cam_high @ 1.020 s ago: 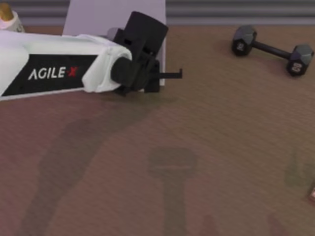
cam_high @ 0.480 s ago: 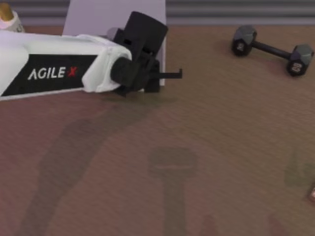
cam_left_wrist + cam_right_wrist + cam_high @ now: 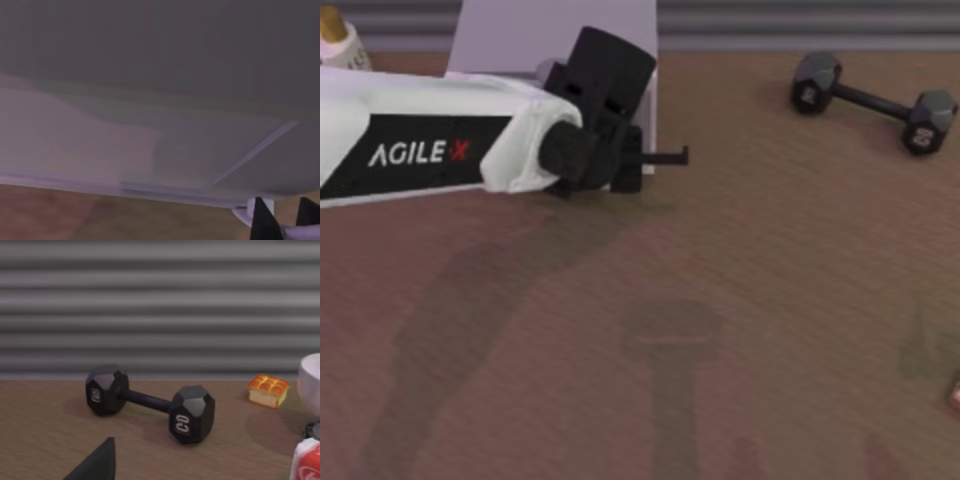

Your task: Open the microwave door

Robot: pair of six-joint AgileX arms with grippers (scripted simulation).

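Observation:
The microwave stands at the back left of the table, with only its flat pale top showing from above. My left arm lies across it, and my left gripper sits at the microwave's front right corner. In the left wrist view the microwave door fills the frame up close. My left gripper has its two black fingertips on either side of the white bar handle, shut on it. Of my right gripper only a black edge shows in the right wrist view; that arm is parked outside the top view.
A black dumbbell lies at the back right of the table. A bottle stands at the back left corner. The right wrist view shows a bread piece, a white bowl and a red can.
My left arm has shifted slightly to the left, and its gripper has moved a little the same way. The dumbbell has stayed put.

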